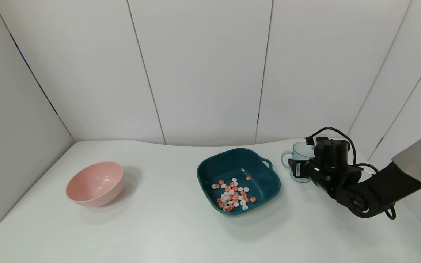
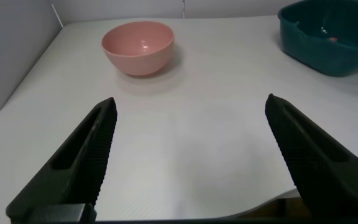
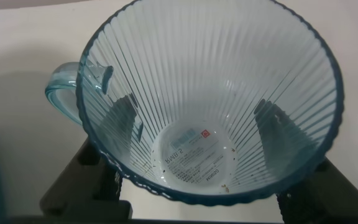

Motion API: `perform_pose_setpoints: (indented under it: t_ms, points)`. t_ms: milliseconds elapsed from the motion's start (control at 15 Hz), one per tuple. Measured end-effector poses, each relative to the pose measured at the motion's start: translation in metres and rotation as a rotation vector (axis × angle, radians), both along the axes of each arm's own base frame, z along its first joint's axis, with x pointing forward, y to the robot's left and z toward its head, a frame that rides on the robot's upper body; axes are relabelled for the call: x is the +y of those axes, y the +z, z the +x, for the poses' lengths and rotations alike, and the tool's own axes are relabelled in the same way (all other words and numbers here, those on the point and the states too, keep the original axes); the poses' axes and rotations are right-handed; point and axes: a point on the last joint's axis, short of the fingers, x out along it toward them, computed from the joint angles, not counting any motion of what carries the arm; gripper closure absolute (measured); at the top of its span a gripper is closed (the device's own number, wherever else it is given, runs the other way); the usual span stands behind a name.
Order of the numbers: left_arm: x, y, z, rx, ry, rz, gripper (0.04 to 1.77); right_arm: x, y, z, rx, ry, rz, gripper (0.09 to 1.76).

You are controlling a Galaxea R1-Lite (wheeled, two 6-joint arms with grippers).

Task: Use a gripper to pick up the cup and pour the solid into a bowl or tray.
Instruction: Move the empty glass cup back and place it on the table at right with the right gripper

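The translucent light-blue cup (image 1: 300,151) stands upright to the right of the dark teal dish (image 1: 274,182), its loop handle toward the dish. My right gripper (image 1: 303,171) is shut on the cup's lower body. In the right wrist view the cup (image 3: 210,68) is empty apart from a few crumbs, and my right gripper (image 3: 197,137) has a finger (image 3: 124,118) on each side, seen through the wall. The orange-red and white solid (image 1: 232,195) lies in the teal dish. My left gripper (image 2: 191,106) is open and empty above the table's near edge, out of the head view.
A round pink bowl (image 1: 95,184) sits on the left of the white table and also shows in the left wrist view (image 2: 138,46). The teal dish (image 2: 328,50) is at that view's far corner. White wall panels close off the back and sides.
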Motion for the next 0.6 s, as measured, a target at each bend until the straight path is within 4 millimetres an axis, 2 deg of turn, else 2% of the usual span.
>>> perform_pose_setpoints:
  t_ms: [267,600]
  points:
    - [0.0000,0.0000,0.0000,0.000,0.000,0.000,0.09,-0.0010,-0.0053,0.0016,0.011,-0.005,0.002,0.50]
    - [0.0000,0.0000,0.0000,0.000,0.000,0.000,0.09,-0.0009,-0.0054,0.0024,0.010,-0.006,0.006,0.32]
